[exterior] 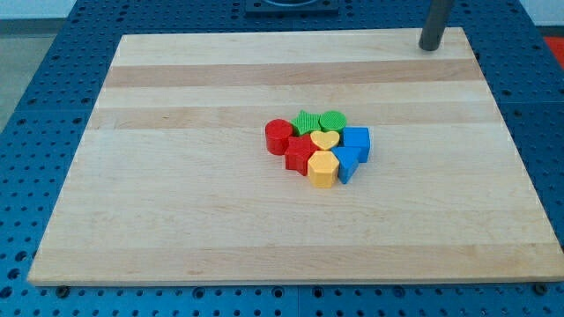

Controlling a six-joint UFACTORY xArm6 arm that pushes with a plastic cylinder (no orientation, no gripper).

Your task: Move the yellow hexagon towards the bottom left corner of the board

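The yellow hexagon (322, 168) sits at the bottom of a tight cluster of blocks near the middle of the wooden board (176, 176). It touches a red star (300, 154) on its left, a yellow heart (325, 140) above it and a blue block (345, 163) on its right. My tip (429, 47) is at the board's top right edge, far above and to the right of the cluster, touching no block.
The cluster also holds a red cylinder (278, 136), a green star (306, 121), a green round block (333, 121) and a blue cube (356, 141). A blue perforated table (53, 106) surrounds the board.
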